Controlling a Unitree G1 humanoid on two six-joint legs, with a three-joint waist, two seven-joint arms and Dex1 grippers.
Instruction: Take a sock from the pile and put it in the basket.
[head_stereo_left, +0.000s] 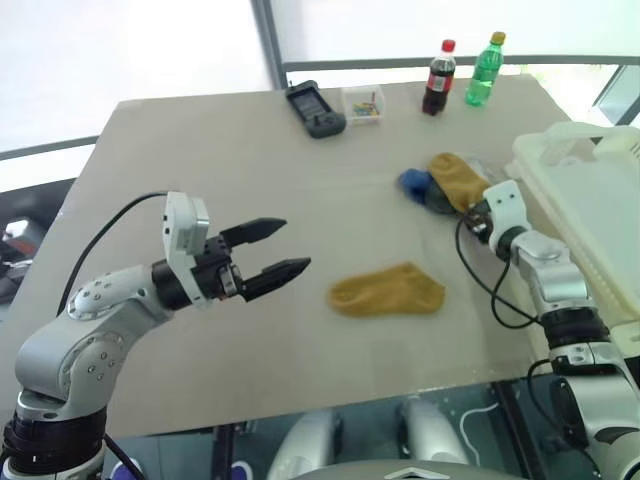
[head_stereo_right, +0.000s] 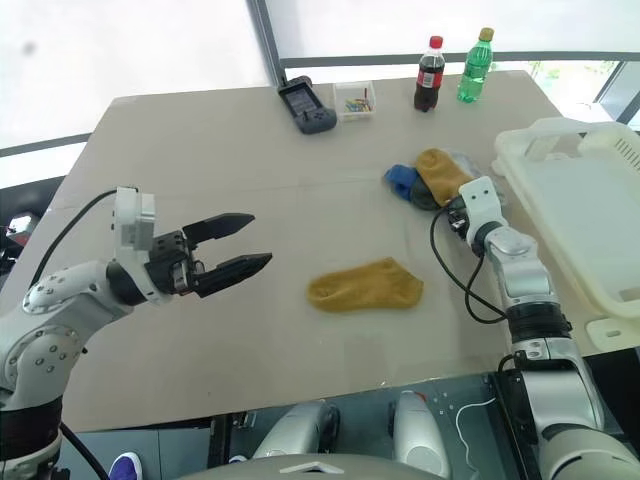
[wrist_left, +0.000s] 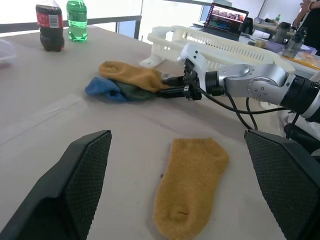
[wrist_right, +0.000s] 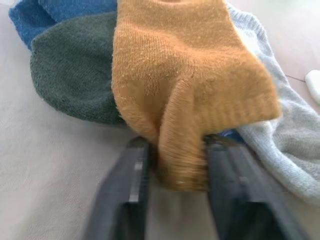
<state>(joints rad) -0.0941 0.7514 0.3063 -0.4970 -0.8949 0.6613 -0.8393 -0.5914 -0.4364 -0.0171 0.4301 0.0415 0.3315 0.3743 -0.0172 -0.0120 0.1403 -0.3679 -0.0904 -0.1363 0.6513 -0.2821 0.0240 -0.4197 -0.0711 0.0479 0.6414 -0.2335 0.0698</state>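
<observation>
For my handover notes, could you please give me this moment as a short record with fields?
pile: mustard sock on top of blue, dark green and light grey ones
right gripper: shut on a fold of the mustard sock
left gripper: open, holds nothing, above the table
loose sock: mustard, flat on the table, apart from the pile
basket: at the table's right edge, no sock seen inside

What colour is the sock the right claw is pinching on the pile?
Mustard yellow. The right claw pinches that sock; the right wrist view shows it best.
</observation>
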